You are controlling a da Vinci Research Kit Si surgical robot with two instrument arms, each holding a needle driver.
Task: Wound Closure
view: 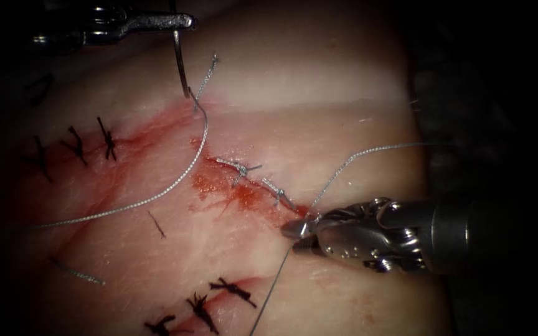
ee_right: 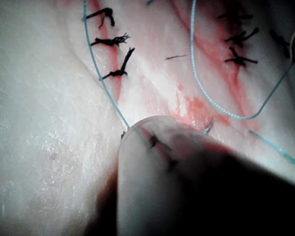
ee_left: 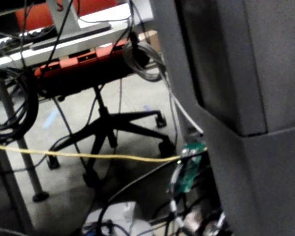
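My left tool [view: 187, 22] is at the top left, jaws shut on the upper end of the curved needle [view: 180, 62]. The needle hangs down outside the tissue [view: 319, 106], its lower end just above the surface beyond the upper end of the cut [view: 253, 183]. Silver thread [view: 157, 198] runs from the needle's lower end in a long arc to the left. My right tool [view: 297, 236] lies at the cut's lower end, jaws parted around another strand of thread [view: 350, 160] that runs on downward. Two silver knots [view: 241, 167] sit along the cut.
Red fluid [view: 235, 190] stains the tissue around the cut. Dark stitches [view: 106, 140] close older cuts at the left, and more dark stitches [view: 231, 289] lie at the bottom. A short cut thread end [view: 77, 272] rests at the lower left. Thread [ee_right: 99, 76] crosses the tissue in the right wrist view.
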